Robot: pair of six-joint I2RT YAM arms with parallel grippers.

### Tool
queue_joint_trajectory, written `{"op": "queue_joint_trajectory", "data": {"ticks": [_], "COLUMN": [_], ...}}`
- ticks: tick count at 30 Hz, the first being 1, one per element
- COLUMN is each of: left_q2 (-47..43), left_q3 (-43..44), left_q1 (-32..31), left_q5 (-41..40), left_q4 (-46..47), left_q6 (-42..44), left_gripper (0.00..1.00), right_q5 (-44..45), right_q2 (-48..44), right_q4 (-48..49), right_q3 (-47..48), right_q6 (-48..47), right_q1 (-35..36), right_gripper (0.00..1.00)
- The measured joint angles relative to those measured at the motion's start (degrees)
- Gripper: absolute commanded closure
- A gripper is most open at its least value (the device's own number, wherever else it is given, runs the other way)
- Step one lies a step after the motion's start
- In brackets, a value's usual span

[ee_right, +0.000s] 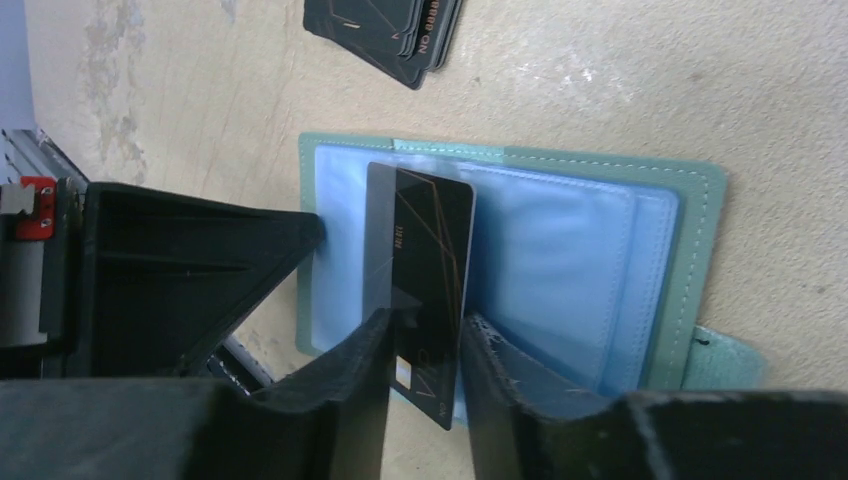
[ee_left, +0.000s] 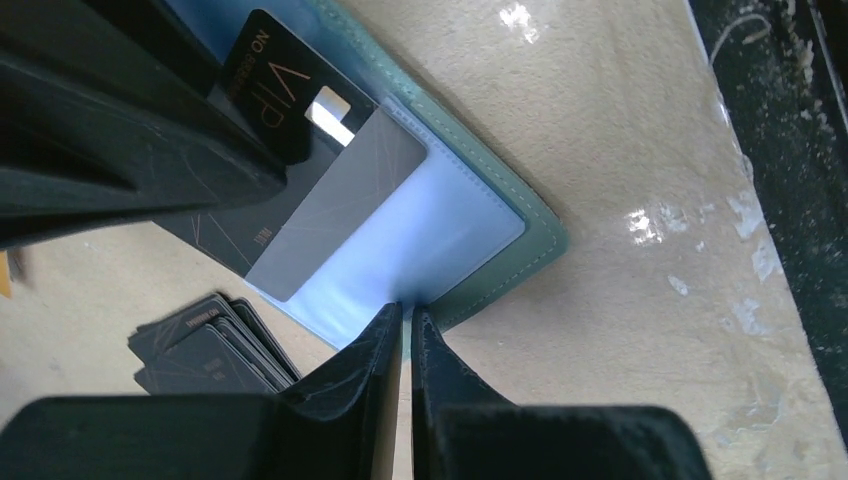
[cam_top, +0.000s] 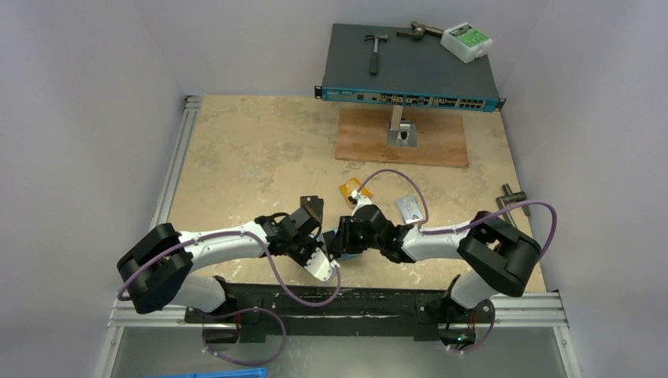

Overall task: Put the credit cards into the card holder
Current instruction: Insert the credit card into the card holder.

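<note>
The right gripper (ee_right: 425,335) hangs over the open card holder (ee_right: 700,250). Its fingers stand a little apart with a black card (ee_right: 420,230) between them. Whether they press on the card's edges cannot be told. The card leans on the pale blue lining near the holder's fold, with thin gold lines and "VIP" on its face. How deep it sits in a pocket is unclear.

The left gripper (ee_left: 404,318) has its fingers pressed together, over the holder's edge. The holder lies spread flat on the table (cam_top: 252,150) near the front edge, between the two arms. It has a teal stitched rim, and a snap tab (ee_right: 725,355) sticks out on one side.

Near it lies a stack of dark cards (ee_right: 385,30). Farther out, an orange card (cam_top: 352,191) and a silver card (cam_top: 409,207) lie apart on the table.
</note>
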Motion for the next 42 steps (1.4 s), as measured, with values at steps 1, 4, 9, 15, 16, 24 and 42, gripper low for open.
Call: {"op": "queue_joint_trajectory", "data": {"ticks": [1, 4, 9, 15, 16, 24, 42], "left_q2": [-0.1, -0.8, -3.2, -4.5, -4.7, -7.4, -8.3], "left_q3": [0.0, -0.5, -3.2, -5.0, -5.3, -9.4, -11.7], "left_q1": [0.0, -0.1, -0.2, -0.4, -0.4, -0.5, -0.4], "left_q5": [-0.3, -1.1, -1.8, -2.4, -2.4, -2.4, -2.6], "left_q4": [0.3, 1.0, 3.4, 5.9, 6.5, 11.5, 16.0], "left_q6": [-2.1, -7.2, -10.1, -10.3, -10.3, -7.4, -4.3], "left_gripper": [0.94, 0.94, 0.94, 0.95, 0.96, 0.97, 0.99], "right_q5": [0.3, 1.9, 4.3, 7.2, 7.9, 13.7, 19.4], "right_q2": [-0.3, -1.2, -1.4, -1.4, -1.3, 0.7, 1.4], "right_q4": [-0.3, -2.0, -4.4, -7.6, -8.5, -12.4, -12.8], "right_q3": [0.1, 0.9, 2.3, 4.2, 4.7, 8.2, 9.0], "right_q6": [-0.1, -0.8, -1.4, -2.2, -2.5, -4.2, -10.0], "right_q1": [0.2, 1.6, 3.2, 5.3, 5.9, 9.7, 14.2], "right_gripper": [0.59, 0.53, 0.51, 0.5, 0.5, 0.48, 0.45]}}
